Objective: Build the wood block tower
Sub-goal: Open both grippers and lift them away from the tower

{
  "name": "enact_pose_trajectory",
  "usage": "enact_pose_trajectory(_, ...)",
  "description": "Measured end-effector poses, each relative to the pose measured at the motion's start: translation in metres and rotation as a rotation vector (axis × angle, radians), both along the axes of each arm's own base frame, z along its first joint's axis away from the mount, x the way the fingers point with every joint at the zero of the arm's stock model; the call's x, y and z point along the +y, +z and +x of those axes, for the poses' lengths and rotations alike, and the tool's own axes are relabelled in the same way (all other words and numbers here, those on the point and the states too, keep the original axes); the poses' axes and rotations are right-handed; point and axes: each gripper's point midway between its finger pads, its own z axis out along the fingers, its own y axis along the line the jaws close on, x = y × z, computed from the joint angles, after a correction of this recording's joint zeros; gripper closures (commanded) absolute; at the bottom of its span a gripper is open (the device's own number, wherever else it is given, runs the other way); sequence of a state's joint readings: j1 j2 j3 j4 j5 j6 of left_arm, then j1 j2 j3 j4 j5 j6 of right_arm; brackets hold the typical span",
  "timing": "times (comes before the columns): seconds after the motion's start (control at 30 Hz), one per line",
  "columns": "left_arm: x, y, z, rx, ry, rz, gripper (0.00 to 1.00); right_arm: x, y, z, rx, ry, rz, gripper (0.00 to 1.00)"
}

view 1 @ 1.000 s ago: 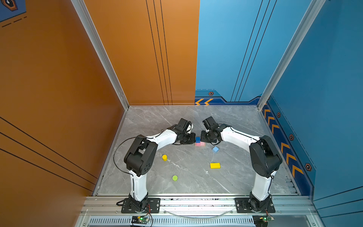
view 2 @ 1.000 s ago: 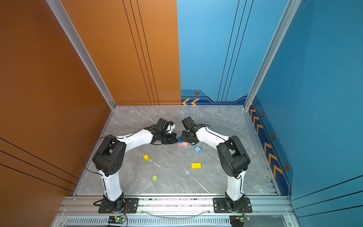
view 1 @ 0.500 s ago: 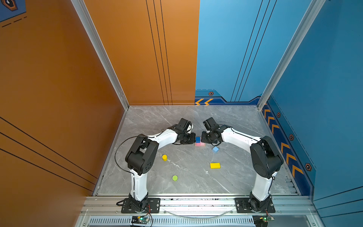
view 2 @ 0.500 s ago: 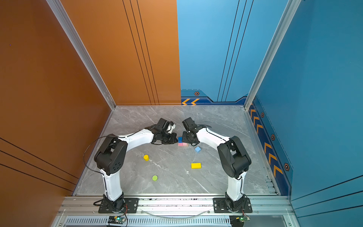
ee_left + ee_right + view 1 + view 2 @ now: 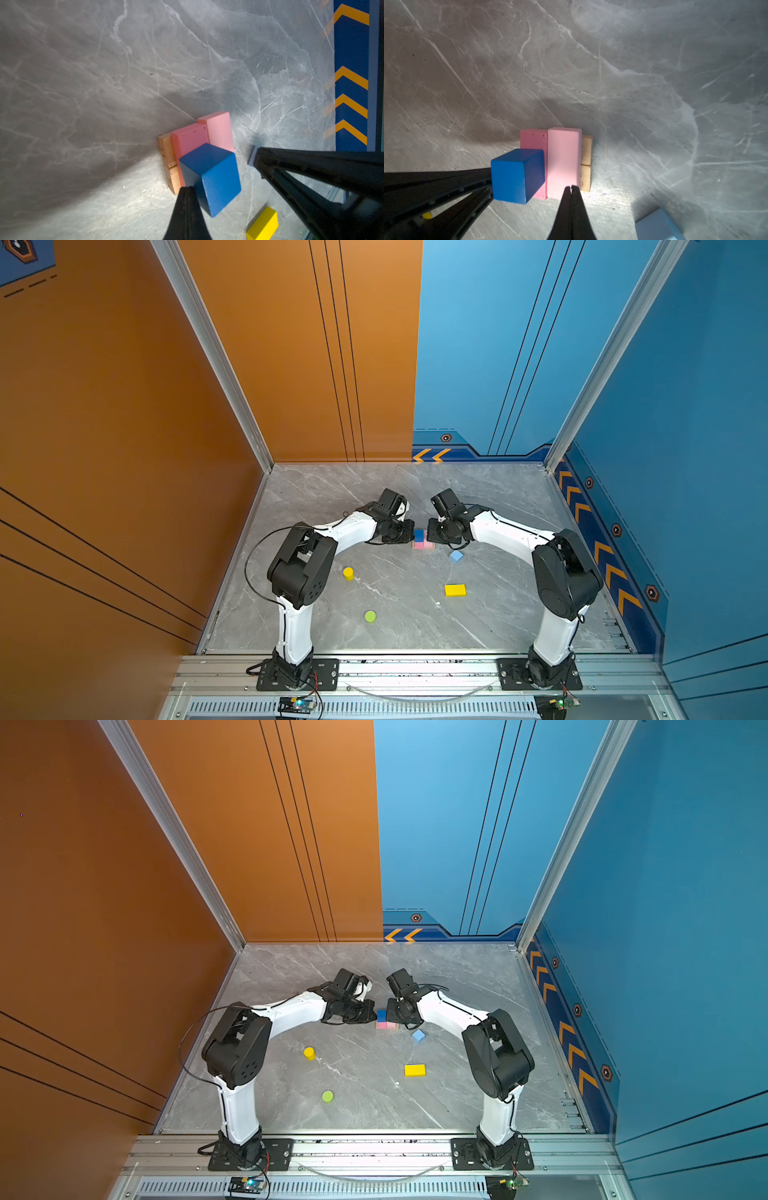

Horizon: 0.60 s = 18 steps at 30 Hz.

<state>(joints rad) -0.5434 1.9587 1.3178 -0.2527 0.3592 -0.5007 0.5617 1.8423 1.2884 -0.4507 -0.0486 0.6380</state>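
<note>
The tower stands mid-table: two tan planks (image 5: 586,151) lowest, two pink bars (image 5: 563,160) across them, and a dark-blue cube (image 5: 419,535) on one pink bar. My left gripper (image 5: 188,188) is shut and holds nothing. Its tips are at the cube's (image 5: 209,176) lower edge, on the stack's left side. My right gripper (image 5: 571,187) is shut and holds nothing, with its tips against the end of the other pink bar. Loose on the table lie a light-blue cube (image 5: 456,556), a yellow brick (image 5: 455,590), a yellow cylinder (image 5: 348,573) and a lime-green cylinder (image 5: 370,616).
Both arms arch in from the front rail and meet at the stack in both top views. The light-blue cube (image 5: 658,226) lies close beside the right gripper. Orange and blue walls enclose the grey marble table (image 5: 374,977).
Both shut grippers stay at the stack's sides, with only a slight shift of the arms. No block has moved.
</note>
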Motion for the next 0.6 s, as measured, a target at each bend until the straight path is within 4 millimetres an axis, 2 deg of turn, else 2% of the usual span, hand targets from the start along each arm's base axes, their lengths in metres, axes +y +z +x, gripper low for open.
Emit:
enact_pose_trajectory(0.37,0.001,-0.005,0.0,0.008,-0.001,0.01,1.0,-0.003,0.005,-0.001,-0.005,-0.014,0.008,0.97)
enact_pose_trajectory(0.6,0.009,-0.006,0.002,0.01,0.02,0.035,1.0,-0.01,0.021,-0.003,-0.046,-0.027,0.01,0.97)
